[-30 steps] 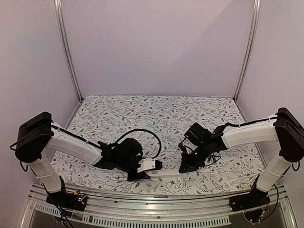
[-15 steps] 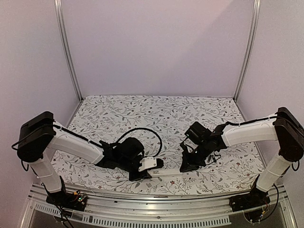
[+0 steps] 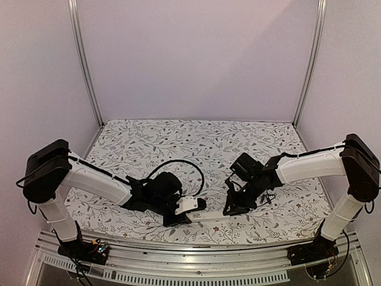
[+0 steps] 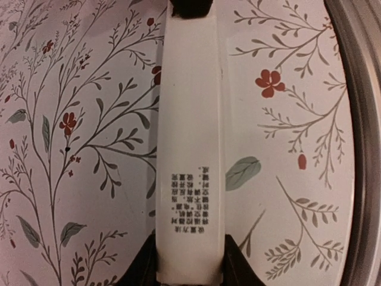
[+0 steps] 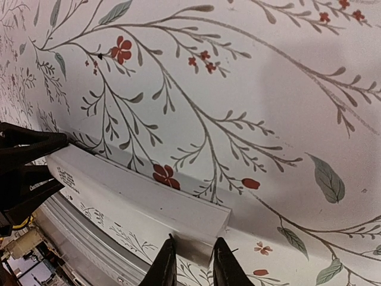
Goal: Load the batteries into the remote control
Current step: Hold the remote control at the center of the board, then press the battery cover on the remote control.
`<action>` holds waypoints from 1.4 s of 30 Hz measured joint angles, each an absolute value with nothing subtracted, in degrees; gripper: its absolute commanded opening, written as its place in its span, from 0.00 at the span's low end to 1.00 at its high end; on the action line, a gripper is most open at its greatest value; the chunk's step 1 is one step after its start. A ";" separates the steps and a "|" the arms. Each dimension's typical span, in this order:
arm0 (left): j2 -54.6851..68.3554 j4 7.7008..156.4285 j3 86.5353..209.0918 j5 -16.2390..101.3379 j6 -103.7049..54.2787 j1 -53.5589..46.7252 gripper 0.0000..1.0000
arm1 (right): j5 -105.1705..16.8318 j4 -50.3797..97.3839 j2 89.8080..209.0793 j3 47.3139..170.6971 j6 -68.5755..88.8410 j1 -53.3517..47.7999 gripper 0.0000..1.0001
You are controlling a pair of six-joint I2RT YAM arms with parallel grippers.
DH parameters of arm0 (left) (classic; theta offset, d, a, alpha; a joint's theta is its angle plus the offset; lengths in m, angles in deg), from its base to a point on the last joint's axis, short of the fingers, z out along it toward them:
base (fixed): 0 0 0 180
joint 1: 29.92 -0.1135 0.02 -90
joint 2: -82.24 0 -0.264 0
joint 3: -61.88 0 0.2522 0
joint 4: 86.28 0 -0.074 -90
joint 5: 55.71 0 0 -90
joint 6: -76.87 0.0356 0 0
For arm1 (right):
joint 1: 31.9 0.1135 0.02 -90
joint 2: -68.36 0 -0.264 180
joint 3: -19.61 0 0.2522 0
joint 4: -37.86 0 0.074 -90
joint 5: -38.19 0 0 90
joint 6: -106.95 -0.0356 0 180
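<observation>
The remote control (image 3: 208, 215) is a long white bar with its printed back face up, lying near the table's front edge between the two arms. My left gripper (image 3: 178, 218) is shut on its left end; in the left wrist view the dark fingers (image 4: 238, 265) press both sides of the remote control (image 4: 190, 119). My right gripper (image 3: 228, 210) is at the other end. In the right wrist view its jaws (image 5: 191, 262) stand a little apart, tips on either side of the remote control's (image 5: 137, 202) squared-off end. The batteries are out of view.
A floral-patterned cloth (image 3: 196, 143) covers the table. The metal front rail (image 4: 360, 119) runs close alongside the remote, also seen as a rail (image 5: 83, 241) in the right wrist view. A black cable (image 3: 178, 165) loops behind the left wrist.
My right gripper's jaws have parted slightly at the remote's end. The left gripper has tightened a little and shifted slightly right with the remote.
</observation>
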State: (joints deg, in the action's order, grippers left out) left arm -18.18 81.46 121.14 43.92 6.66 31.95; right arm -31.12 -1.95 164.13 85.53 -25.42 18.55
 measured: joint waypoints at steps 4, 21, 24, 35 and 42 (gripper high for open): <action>-18.18 82.35 120.88 43.68 6.88 32.06 0.24 | -31.54 -1.99 164.11 85.55 -24.59 18.55 0.32; -18.62 84.91 120.40 42.60 7.01 32.82 0.24 | -36.39 -10.01 157.70 85.73 -21.40 15.65 0.35; -18.62 84.96 120.40 42.63 7.01 32.82 0.24 | -37.94 -11.87 155.80 85.73 -21.88 15.65 0.15; -18.62 85.00 120.40 42.65 6.85 32.85 0.23 | -46.03 -18.56 157.72 87.24 -24.83 16.91 0.00; -18.53 84.47 120.42 42.60 6.05 32.71 0.17 | -47.87 -20.44 170.25 98.23 -25.60 24.13 0.00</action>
